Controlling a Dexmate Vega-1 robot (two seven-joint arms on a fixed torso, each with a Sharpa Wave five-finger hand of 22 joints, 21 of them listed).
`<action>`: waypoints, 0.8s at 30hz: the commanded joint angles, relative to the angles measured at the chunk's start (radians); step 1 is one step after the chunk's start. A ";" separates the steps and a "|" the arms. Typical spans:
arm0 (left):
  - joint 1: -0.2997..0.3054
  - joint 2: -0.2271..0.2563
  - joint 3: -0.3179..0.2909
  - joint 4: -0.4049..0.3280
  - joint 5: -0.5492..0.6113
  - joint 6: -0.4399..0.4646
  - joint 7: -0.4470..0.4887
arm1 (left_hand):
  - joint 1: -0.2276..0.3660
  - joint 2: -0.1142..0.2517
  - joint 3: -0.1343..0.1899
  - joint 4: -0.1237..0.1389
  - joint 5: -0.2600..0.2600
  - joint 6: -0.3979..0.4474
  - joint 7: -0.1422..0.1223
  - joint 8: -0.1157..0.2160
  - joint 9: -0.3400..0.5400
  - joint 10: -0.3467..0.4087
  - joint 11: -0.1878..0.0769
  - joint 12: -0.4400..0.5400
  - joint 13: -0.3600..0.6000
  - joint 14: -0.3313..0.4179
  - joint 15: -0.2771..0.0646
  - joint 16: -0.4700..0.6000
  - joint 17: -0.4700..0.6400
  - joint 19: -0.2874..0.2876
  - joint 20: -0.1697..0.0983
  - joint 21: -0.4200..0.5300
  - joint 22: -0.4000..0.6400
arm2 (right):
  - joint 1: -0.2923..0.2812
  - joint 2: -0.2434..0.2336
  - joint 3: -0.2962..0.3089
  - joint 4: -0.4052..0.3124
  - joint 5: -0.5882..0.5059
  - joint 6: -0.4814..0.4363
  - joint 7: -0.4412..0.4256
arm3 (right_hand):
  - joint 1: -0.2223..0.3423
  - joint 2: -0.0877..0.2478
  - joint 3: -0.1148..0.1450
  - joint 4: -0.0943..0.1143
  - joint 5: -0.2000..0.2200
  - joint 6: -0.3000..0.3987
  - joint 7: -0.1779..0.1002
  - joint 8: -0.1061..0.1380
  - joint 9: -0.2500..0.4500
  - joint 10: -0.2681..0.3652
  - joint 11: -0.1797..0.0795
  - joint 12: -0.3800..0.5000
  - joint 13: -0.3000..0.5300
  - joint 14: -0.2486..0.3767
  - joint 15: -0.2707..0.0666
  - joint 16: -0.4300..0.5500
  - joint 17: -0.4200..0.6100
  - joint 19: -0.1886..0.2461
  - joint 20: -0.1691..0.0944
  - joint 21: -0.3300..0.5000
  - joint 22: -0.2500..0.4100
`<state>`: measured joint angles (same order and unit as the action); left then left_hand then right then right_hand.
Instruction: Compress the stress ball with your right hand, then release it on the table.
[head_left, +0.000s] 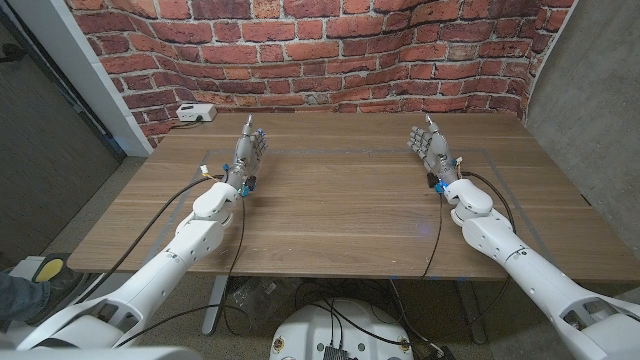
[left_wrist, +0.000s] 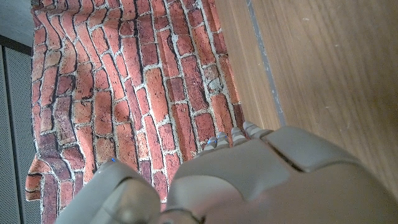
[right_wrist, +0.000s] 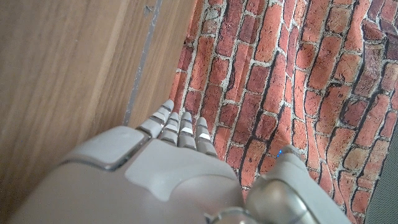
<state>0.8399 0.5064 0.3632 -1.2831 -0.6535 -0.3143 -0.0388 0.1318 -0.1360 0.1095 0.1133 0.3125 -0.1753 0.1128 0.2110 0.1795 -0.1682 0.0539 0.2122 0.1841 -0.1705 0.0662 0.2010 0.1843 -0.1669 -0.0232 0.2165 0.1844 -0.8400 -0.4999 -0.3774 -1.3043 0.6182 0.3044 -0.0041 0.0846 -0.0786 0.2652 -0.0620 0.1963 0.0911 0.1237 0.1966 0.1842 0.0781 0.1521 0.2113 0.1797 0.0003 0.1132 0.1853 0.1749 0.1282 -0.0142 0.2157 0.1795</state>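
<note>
Here — right robot hand (head_left: 430, 145): fingers straight, apart, holding nothing
Left robot hand (head_left: 250, 150): same — fingers extended, nothing held
Ball: cannot tell where
Bench (head_left: 340, 200): bare wood between hands; brick wall (head_left: 320, 50) at far edge

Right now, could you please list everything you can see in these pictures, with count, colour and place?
Table: one, wooden brown, in front of the robot, under both arms.
Brick wall: one, red, behind the table's far edge.
Small device: one, white, at the table's far left corner, cable attached.
Stress ball: none visible on the table.
Shoe: one, yellow and grey, on the floor at the near left edge.
Left robot hand: one, grey, over the table's left side, holding nothing.
Right robot hand: one, grey, over the table's right side, holding nothing.
</note>
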 joint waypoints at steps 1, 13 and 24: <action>0.013 0.009 -0.010 -0.013 0.004 -0.020 0.004 | 0.014 0.008 -0.003 0.002 0.009 -0.051 0.009 0.009 0.002 0.016 0.001 0.009 0.004 -0.002 0.002 0.006 0.001 -0.037 0.001 0.009 0.004 | -0.004 0.009 -0.005 -0.015 -0.050 0.033 -0.057 | 0.008 -0.002 0.005 -0.002 0.007 0.001 0.018 0.003 0.005 0.004 0.007 0.006 0.003 0.002 0.010 0.004 0.005 0.002 0.002 0.006 0.003; 0.064 0.044 -0.023 -0.083 -0.008 -0.004 0.007 | 0.031 0.020 -0.007 -0.005 0.020 -0.003 0.011 0.016 0.002 0.067 0.006 0.019 0.003 0.045 0.003 0.013 -0.001 0.003 0.011 0.021 0.003 | -0.069 -0.033 0.014 -0.117 -0.082 0.041 -0.106 | 0.009 0.000 0.003 -0.004 0.007 0.009 0.021 0.004 0.004 0.022 0.003 0.010 0.003 0.020 0.004 0.007 0.005 0.020 0.001 0.009 0.003; 0.110 0.079 -0.038 -0.144 0.024 -0.010 0.051 | 0.055 0.036 -0.008 -0.014 0.032 0.047 0.007 0.021 0.001 0.123 0.013 0.028 0.002 0.100 0.007 0.017 -0.002 0.055 0.017 0.034 0.001 | -0.124 -0.066 0.044 -0.172 -0.076 0.082 -0.093 | 0.010 0.001 0.002 -0.006 0.008 0.019 0.022 0.006 0.003 0.032 0.004 0.013 0.002 0.030 0.003 0.008 0.005 0.031 -0.001 0.011 0.003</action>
<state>0.9057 0.5515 0.3397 -1.3680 -0.6524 -0.3271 -0.0199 0.1721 -0.1039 0.1022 0.1060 0.3368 -0.1436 0.1214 0.2262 0.1794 -0.0643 0.0618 0.2332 0.1839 -0.0871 0.0698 0.2075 0.1813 -0.1296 -0.0089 0.2432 0.1843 -0.9141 -0.5345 -0.3573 -1.4201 0.5479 0.3531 -0.0950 0.0845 -0.0786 0.2651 -0.0620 0.2001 0.1022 0.1270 0.1965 0.1840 0.1004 0.1557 0.2190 0.1796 0.0223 0.1127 0.1891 0.1746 0.1498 -0.0112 0.2236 0.1793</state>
